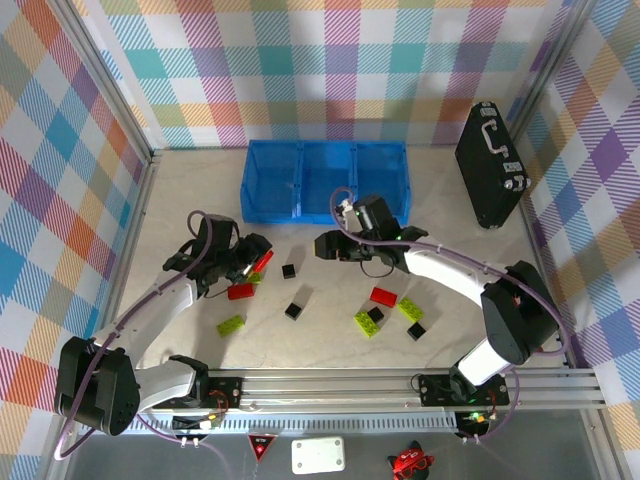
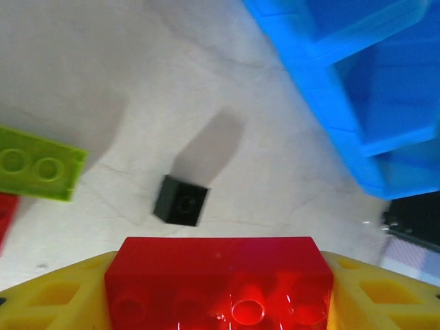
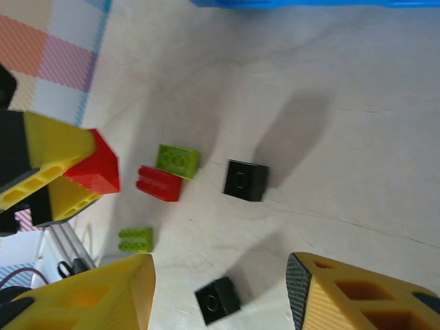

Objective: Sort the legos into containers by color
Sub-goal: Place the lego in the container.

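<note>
Pinched by its short ends in the left gripper, the red lego looks light, stiff and slippery, while the right gripper gapes empty.

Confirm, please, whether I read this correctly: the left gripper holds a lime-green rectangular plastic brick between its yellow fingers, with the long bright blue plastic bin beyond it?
Not quite. The rectangular plastic brick held by the left gripper is red, not lime-green. The left wrist view shows it between the yellow fingers, with the long bright blue plastic bin beyond it.
</note>
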Controlling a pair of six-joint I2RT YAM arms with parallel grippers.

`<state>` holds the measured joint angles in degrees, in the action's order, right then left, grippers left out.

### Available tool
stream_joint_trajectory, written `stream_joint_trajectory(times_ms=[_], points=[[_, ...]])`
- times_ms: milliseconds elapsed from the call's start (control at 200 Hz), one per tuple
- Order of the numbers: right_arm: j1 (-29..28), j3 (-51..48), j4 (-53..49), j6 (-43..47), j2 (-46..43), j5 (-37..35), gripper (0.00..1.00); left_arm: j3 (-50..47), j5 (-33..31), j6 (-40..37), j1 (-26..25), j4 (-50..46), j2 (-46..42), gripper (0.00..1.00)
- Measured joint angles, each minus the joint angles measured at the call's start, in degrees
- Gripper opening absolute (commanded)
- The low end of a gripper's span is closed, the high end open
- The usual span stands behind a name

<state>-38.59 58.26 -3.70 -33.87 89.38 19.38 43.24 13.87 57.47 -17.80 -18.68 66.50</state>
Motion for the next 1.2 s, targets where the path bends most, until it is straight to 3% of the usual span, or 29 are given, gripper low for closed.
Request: stream_joint_trajectory(times_ms=[530, 1015, 1200], points=[[-10.23, -4.57, 31.89, -0.81, 3.61, -3.76, 0.54, 0.72, 3.48, 14.27, -0.17, 11.19, -1.01, 0.55], [-10.99, 1.7, 42.73, -0.94, 14.78, -4.11, 0.53, 0.83, 4.13, 17.55, -0.55, 13.07, -2.27, 0.54], [-10.99, 4.11, 43.5, -1.49, 16.48, -4.26, 0.4, 0.83, 4.04, 17.81, -0.52, 13.11, -2.34, 0.54]])
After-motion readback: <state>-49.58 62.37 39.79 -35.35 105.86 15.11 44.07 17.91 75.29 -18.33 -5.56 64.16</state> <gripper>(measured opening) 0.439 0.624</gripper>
